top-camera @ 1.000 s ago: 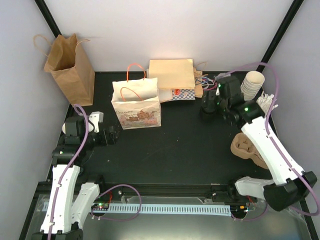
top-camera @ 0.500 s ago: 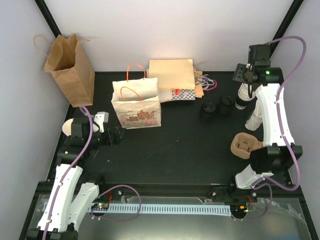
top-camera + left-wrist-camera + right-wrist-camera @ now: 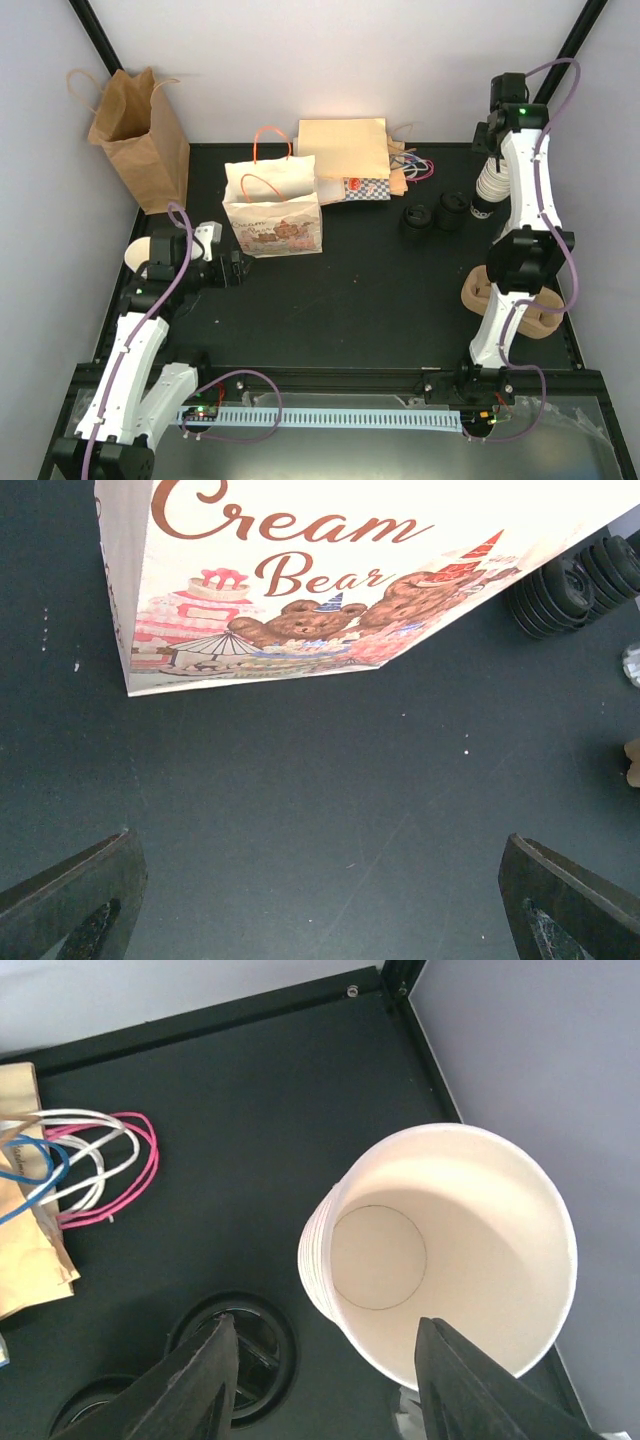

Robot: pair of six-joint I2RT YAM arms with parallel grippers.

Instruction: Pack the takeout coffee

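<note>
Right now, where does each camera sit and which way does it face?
Top external: above and behind the bases, looking down on the black table; both arms show.
Left wrist: low on the left arm, facing the white printed paper bag; the left gripper, wide open, frames the bottom corners.
Right wrist: high, looking down into the stack of lidless cream paper cups; the right gripper fingers show.
Shared: the top view holds that bag and that stack too.

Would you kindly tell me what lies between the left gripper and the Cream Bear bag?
Nothing: in the left wrist view, only bare black table separates the open left gripper from the Cream Bear bag.
</note>
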